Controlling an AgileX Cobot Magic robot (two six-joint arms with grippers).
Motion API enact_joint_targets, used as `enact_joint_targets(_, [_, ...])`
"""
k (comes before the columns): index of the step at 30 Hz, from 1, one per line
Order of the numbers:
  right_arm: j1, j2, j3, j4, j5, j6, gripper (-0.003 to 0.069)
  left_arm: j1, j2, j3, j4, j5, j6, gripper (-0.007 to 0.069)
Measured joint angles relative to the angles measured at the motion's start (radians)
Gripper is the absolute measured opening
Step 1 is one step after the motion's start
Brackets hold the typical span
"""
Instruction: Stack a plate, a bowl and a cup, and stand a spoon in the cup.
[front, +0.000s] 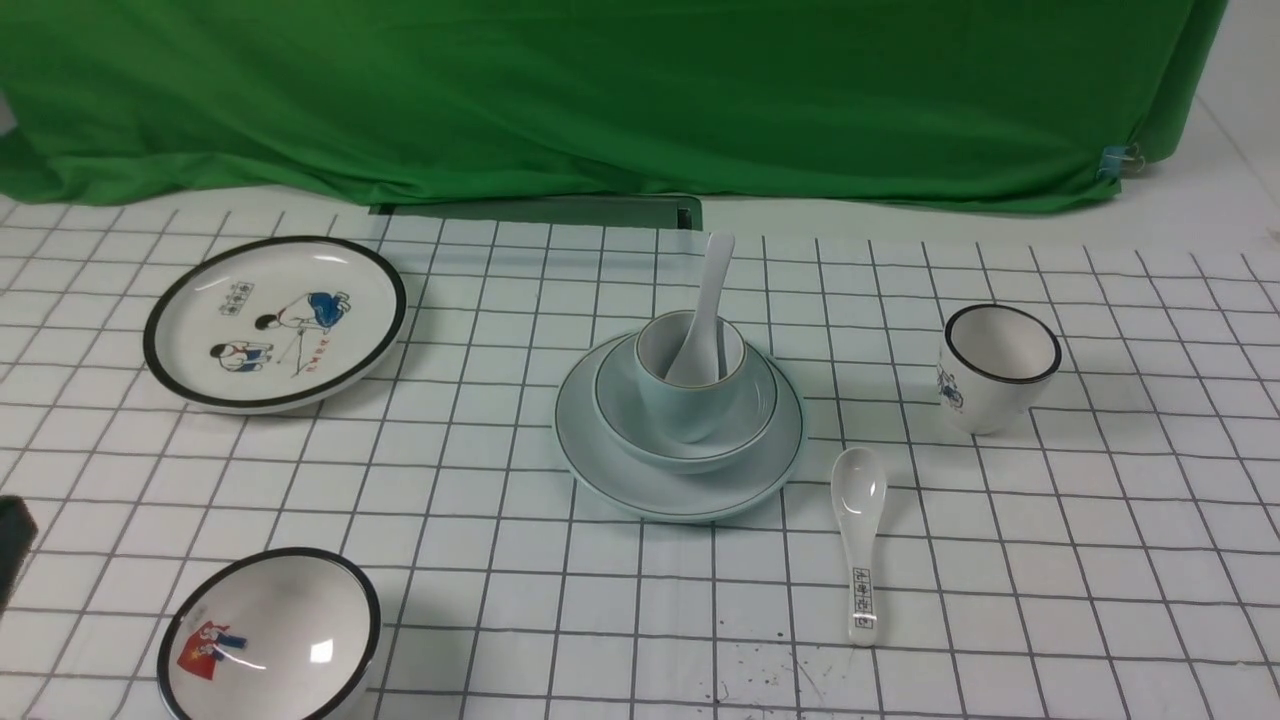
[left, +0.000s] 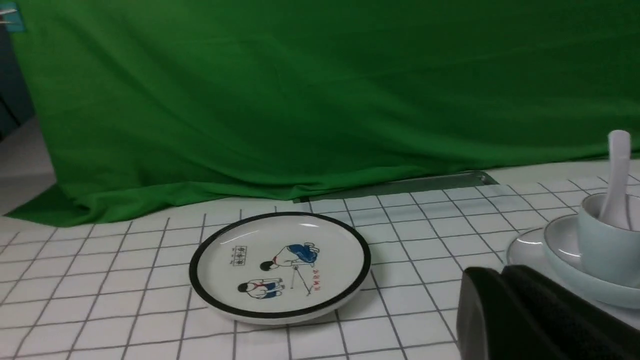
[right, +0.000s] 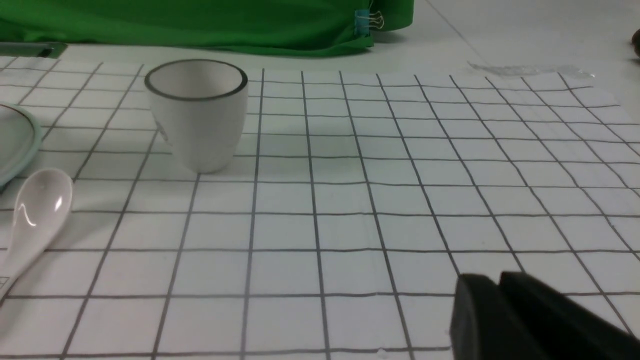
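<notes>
The stack looks finished — the pale plate (front: 680, 490) sits near the centre of the gridded surface (front: 1100, 560), the plain bowl (front: 640, 420) on it, the handleless cup (front: 690, 395) in the bowl, and the plain white spoon (front: 705, 310) standing in the cup, its handle leaning toward twelve o'clock. I judge nothing is left but for the arms to stay clear.

The left gripper (left: 500, 280) has its jaws pressed together, holding nothing. The right gripper (right: 500, 287) shows dark fingers close together and empty — whether a gap has opened I cannot tell. The lettered spoon (front: 860, 540) lies at four o'clock of the plate.
</notes>
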Motion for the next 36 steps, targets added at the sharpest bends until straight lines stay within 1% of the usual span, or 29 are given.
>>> enact_joint_targets(3, [0.0,0.0,0.0,0.001,0.0,0.0,0.0092,0.039,-0.063,0.086,-0.028,-0.016,0.003,-0.0029])
enact_joint_targets(5, [0.0,0.0,0.0,0.001,0.0,0.0,0.01,0.066,-0.102,0.117,-0.038,0.048,-0.011,-0.0029])
enact_joint_targets(6, [0.0,0.0,0.0,0.001,0.0,0.0,0.0101,0.067,-0.103,0.117,-0.038,0.056,-0.012,-0.0029])
enact_joint_targets(8, [0.0,0.0,0.0,0.001,-0.001,0.0,0.0107,0.073,-0.107,0.12,-0.047,0.142,-0.018,-0.0029])
enact_joint_targets(11, [0.0,0.0,0.0,0.001,-0.001,0.0,0.0113,0.073,-0.107,0.122,-0.052,0.167,-0.018,-0.0029])
enact_joint_targets(36, [0.0,0.0,0.0,0.001,-0.001,0.0,0.0145,0.073,-0.107,0.122,-0.025,0.164,-0.018,-0.0029])
